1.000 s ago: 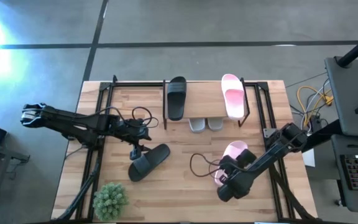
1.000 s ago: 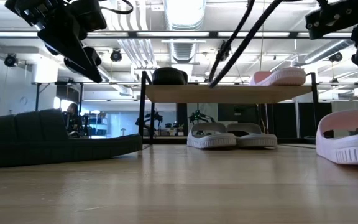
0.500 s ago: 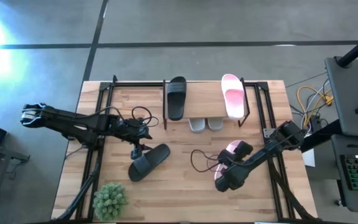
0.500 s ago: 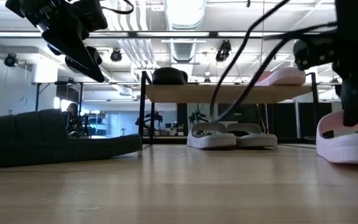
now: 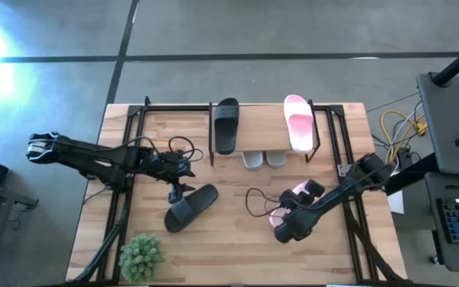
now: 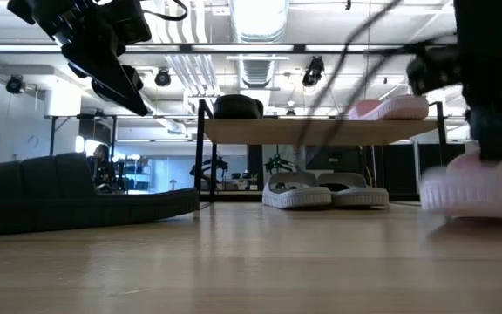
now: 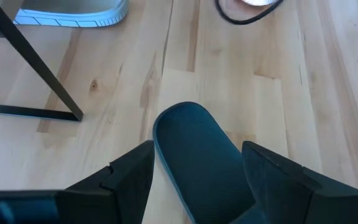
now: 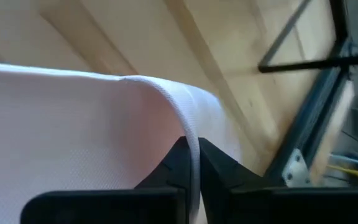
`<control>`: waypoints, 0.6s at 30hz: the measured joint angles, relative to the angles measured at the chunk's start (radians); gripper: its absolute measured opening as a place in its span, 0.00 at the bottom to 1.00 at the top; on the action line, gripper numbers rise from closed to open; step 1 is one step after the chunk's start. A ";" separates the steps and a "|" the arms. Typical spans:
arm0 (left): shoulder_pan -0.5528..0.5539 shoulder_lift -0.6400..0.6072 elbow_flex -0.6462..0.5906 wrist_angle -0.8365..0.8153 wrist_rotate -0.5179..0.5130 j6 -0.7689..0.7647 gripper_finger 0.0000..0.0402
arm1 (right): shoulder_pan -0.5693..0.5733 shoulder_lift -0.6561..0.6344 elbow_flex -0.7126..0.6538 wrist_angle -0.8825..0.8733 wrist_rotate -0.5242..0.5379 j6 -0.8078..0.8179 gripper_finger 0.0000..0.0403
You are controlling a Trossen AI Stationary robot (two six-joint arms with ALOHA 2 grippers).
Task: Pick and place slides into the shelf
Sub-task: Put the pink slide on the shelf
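Note:
The shelf (image 5: 261, 137) stands at the table's far middle. One black slide (image 5: 226, 125) and one pink slide (image 5: 297, 121) lie on its top plank, and a light grey pair (image 5: 264, 159) sits underneath. A second black slide (image 5: 190, 207) lies sole-down on the table. My left gripper (image 5: 175, 194) hangs open well above the table by that slide, without touching it. My right gripper (image 5: 292, 207) is shut on the second pink slide (image 5: 293, 195) at the table's right. My right gripper pinches a thin pink wall of the slide, seemingly the strap's edge (image 8: 194, 140), between its two fingers (image 8: 174, 163). The fingers come slanting down from the table's near right. In the low view the slide (image 6: 478, 187) is blurred, so I cannot tell whether it is off the table.
A small green plant (image 5: 142, 257) stands at the near left corner. A dark cable loop (image 5: 255, 203) hangs from my right arm left of the pink slide. The shelf's black legs (image 7: 36, 68) stand close to my left gripper. Bare wood lies in the near middle.
My right gripper has sunk a little onto the pink slide. Its fingers have shut on the slide. The slide has shifted slightly leftward and now shows blurred in the low view.

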 joint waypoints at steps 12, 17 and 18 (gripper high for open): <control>0.000 0.000 0.000 0.007 -0.039 -0.002 0.57 | 0.047 -0.132 0.418 -0.138 0.368 -0.257 0.02; 0.001 0.000 0.000 0.031 -0.055 -0.002 0.57 | -0.005 -0.143 0.551 -0.146 0.654 -0.701 0.03; 0.001 0.000 0.000 0.032 -0.058 -0.002 0.57 | -0.036 -0.149 0.566 -0.146 0.672 -0.752 0.03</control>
